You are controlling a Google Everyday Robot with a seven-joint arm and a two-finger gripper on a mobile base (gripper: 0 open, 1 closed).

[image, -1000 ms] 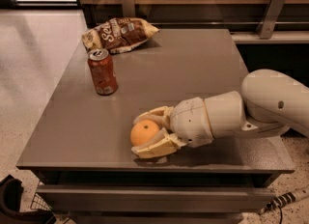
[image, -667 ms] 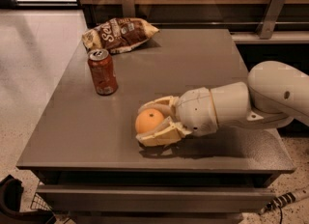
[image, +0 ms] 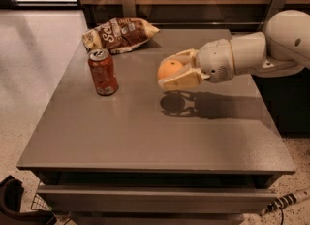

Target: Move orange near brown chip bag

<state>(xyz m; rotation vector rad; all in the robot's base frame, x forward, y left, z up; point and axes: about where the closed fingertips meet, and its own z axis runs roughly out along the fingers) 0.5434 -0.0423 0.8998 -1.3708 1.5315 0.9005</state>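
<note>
The orange point(image: 169, 69) is held between the cream fingers of my gripper point(image: 175, 70), lifted above the grey table point(image: 145, 132); its shadow falls on the tabletop below. The white arm reaches in from the right. The brown chip bag point(image: 119, 34), wrinkly with white lettering, lies at the table's far left corner, to the far left of the orange and apart from it.
A red soda can point(image: 102, 72) stands upright on the left of the table, between the orange and the table's left edge, in front of the bag. A wooden wall with metal brackets point(image: 128, 3) runs behind the table. Floor lies to the left.
The gripper has lifted the orange off the table and carried it up and toward the far side, closer to the chip bag. The can and the bag have not moved.
</note>
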